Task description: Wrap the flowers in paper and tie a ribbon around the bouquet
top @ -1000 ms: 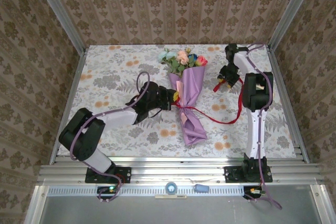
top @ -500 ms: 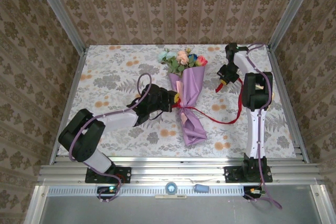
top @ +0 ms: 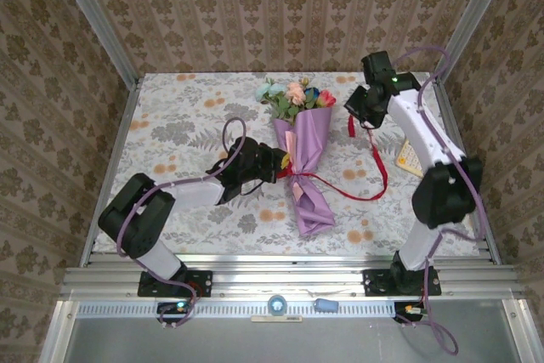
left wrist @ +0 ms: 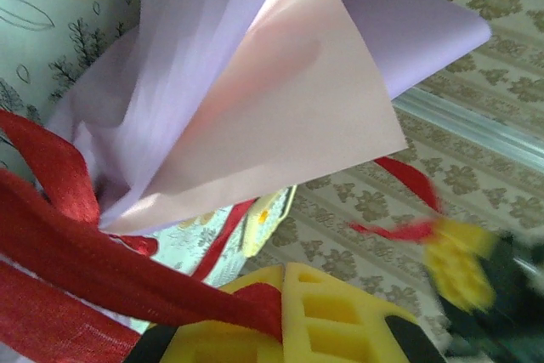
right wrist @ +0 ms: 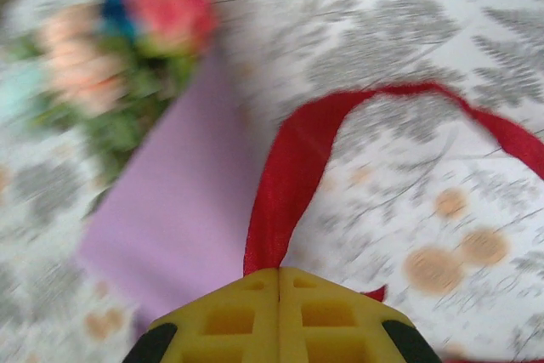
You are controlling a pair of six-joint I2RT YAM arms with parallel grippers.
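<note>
Right fingers pinching ribbon, arm reaching far; left fingers pinching ribbon beside bouquet

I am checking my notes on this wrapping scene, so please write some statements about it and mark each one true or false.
1. The bouquet lies on the table, flower heads toward the far wall. True.
2. The right fingers are open and empty. False: they are shut on the ribbon.
3. The ribbon crosses the bouquet at about mid-length. True.
4. The left fingers wait at the table's left edge. False: they are at the bouquet's left side, shut on the ribbon where it crosses.
5. The paper lies flat, unrolled. False: it is rolled into a cone around the flowers.
</note>
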